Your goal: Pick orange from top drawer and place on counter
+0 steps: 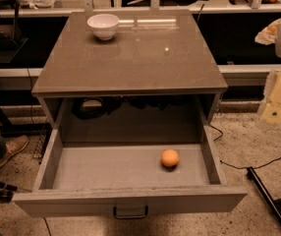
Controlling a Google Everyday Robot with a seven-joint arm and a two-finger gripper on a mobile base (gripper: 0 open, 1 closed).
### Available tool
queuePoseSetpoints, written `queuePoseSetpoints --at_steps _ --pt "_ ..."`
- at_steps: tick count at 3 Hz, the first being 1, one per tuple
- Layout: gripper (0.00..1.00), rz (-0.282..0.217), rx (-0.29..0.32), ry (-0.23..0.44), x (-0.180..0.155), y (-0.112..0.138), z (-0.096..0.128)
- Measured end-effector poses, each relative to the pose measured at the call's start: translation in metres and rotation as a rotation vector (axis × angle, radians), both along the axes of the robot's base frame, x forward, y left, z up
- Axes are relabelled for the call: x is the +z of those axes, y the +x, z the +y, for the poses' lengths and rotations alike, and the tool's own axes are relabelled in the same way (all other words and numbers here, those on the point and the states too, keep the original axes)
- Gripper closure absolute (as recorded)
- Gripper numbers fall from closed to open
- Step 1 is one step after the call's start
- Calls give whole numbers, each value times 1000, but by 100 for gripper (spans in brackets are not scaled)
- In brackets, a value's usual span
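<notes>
The orange (170, 158) lies on the floor of the top drawer (130, 200), right of its middle. The drawer is pulled fully out, with its dark handle at the front centre. The counter (130, 58) is the glossy grey-brown top above it. My gripper (274, 113) hangs at the right edge of the view. It is outside the cabinet, higher than the counter top, well right of and above the orange, and touching nothing.
A white bowl (103, 26) stands at the counter's back left. A person's shoe (8, 150) is on the floor to the left. A dark bar (270, 200) and a cable (248, 166) lie on the floor to the right.
</notes>
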State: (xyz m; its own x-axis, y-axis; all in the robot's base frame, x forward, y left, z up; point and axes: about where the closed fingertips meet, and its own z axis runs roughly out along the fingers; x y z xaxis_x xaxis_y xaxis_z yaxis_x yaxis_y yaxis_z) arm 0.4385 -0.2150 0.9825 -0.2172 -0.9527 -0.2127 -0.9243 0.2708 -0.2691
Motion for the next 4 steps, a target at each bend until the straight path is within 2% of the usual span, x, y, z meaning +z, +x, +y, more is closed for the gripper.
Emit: queuePoseSetpoints --at_steps 1,2,3,4 --pt "0 0 5 4 -1 1 1" --pt "0 35 30 60 -41 11 7" --pt "0 99 62 150 -108 26 22" --pt "0 129 74 208 -156 35 43"
